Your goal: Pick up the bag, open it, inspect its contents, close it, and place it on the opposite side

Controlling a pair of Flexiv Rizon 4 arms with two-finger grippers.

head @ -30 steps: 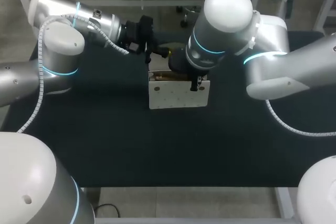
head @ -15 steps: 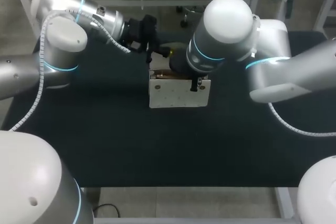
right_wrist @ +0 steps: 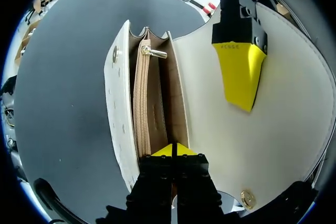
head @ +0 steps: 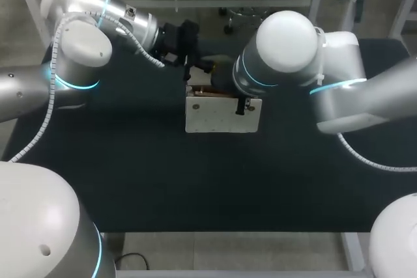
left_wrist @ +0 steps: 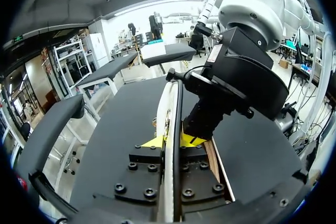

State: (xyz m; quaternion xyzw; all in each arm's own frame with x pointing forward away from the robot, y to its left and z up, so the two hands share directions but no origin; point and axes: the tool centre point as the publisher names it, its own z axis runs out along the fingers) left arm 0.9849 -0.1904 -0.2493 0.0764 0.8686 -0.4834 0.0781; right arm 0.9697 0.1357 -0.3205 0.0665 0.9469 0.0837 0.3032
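Note:
A cream bag (head: 221, 116) stands mid-table with its flap raised. In the left wrist view the flap's dark-trimmed edge (left_wrist: 174, 103) runs between my left gripper's (left_wrist: 170, 141) yellow tips, which are shut on it. In the right wrist view the bag's mouth is open, showing a tan lining and a zipped pocket (right_wrist: 142, 108). The flap (right_wrist: 294, 129) is held back, with one yellow finger (right_wrist: 239, 74) of my left gripper lying on it. My right gripper (right_wrist: 173, 150) is shut, its tips at the bag's rim by the tan inner wall. I cannot tell whether it pinches that wall.
My right arm's big wrist (head: 287, 47) hangs over the bag's far side and hides my right gripper's tips in the head view. The black table (head: 130, 174) stretches out to the left, right and front of the bag.
My left arm has shifted slightly to the right and farther back with the flap. The right arm's wrist has drifted a little to the right. The bag stays in place.

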